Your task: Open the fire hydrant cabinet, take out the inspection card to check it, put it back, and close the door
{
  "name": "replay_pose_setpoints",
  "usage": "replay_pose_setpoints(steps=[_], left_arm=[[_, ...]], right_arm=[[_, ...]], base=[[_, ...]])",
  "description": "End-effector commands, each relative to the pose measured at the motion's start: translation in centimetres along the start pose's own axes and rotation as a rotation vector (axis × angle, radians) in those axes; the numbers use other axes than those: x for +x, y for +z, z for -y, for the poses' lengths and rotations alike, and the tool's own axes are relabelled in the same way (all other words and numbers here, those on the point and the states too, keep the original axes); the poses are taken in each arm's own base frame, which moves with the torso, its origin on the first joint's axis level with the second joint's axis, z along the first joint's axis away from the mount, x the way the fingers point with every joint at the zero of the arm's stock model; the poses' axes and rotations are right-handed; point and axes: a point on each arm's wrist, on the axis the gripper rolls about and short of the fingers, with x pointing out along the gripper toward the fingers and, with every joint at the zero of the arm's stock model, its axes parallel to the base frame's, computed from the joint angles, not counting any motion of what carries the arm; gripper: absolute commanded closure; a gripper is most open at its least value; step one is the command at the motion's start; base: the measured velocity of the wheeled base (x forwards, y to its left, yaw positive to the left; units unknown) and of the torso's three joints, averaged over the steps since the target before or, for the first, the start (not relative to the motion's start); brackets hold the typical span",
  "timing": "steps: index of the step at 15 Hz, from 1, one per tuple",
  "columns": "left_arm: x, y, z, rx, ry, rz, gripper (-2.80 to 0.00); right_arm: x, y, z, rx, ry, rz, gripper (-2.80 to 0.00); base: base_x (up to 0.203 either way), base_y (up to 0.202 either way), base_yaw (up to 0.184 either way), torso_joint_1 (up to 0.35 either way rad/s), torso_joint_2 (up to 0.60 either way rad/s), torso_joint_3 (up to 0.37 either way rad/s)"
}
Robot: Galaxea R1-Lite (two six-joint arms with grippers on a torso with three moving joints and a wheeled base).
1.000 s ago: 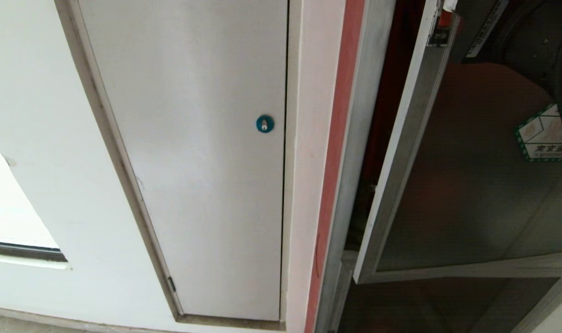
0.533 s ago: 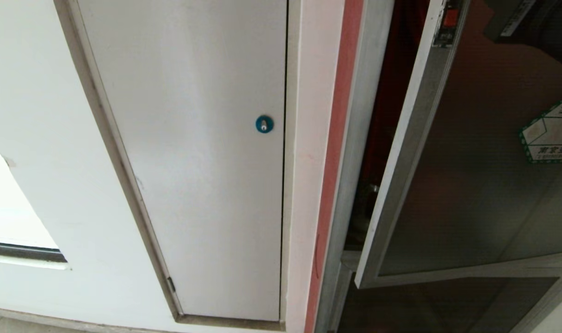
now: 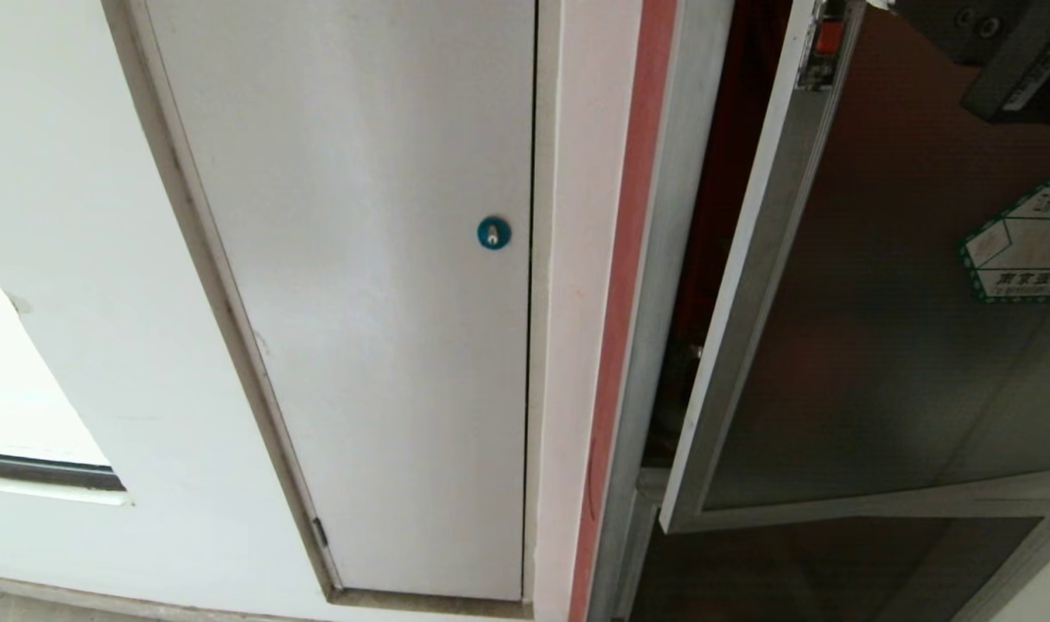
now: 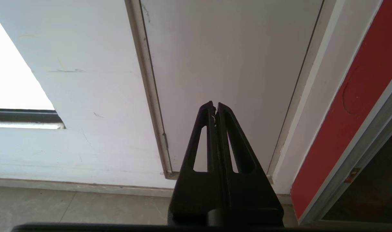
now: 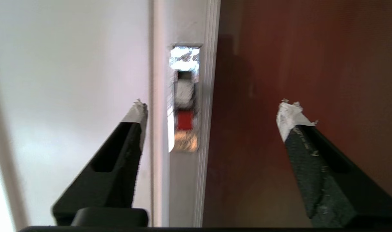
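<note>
1. Door [image 3: 879,345] of the fire hydrant cabinet [image 3: 663,259] sits at the right of the head view, swung partly out, so there's a dark gap with red inside between its silver edge and the cabinet frame.
2. Going from the left: a bright window opening [image 3: 23,389], then white wall, then a plain white door [image 3: 360,302] with a round blue lock [image 3: 493,231], then a red strip [image 3: 628,259] right beside the cabinet frame.
3. Left gripper [image 4: 215,106] hangs in front of that white door, low near the floor, fingers pressed together with nothing between them.
4. The cabinet door itself is dark tinted glass in a silver frame, with a small red-marked latch [image 5: 184,120] in its edge and a green-bordered white sticker [image 3: 1021,246] further right.
5. Right gripper [image 5: 212,111] is up by the latch, fingers spread wide, holding nothing, apart from the frame.
</note>
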Motion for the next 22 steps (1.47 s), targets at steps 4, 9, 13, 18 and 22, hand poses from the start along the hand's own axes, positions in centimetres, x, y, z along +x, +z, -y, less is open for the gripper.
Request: replay_pose_setpoints(steps=[4, 9, 13, 18, 22], left_arm=[[0.0, 0.0, 0.0, 0.0, 0.0, 0.0, 0.0], [0.0, 0.0, 0.0, 0.0, 0.0, 0.0, 0.0], [0.0, 0.0, 0.0, 0.0, 0.0, 0.0, 0.0], [0.0, 0.0, 0.0, 0.0, 0.0, 0.0, 0.0], [0.0, 0.0, 0.0, 0.0, 0.0, -0.001, 0.0]], right_arm=[[-3.7, 0.6, 2.0, 0.006, 0.0, 0.02, -2.8], [-5.8, 1.3, 3.4, 0.016, -0.01, 0.051, 0.0], [-7.4, 1.7, 4.5, 0.014, -0.028, 0.077, 0.0], [-8.5, 2.8, 7.0, -0.043, -0.198, 0.13, 0.0], [-14.0, 6.0, 9.7, -0.152, -0.431, 0.137, 0.0]], base=[[0.0, 0.0, 0.0, 0.0, 0.0, 0.0], [0.0, 0.0, 0.0, 0.0, 0.0, 0.0], [0.0, 0.0, 0.0, 0.0, 0.0, 0.0], [0.0, 0.0, 0.0, 0.0, 0.0, 0.0], [0.0, 0.0, 0.0, 0.0, 0.0, 0.0]])
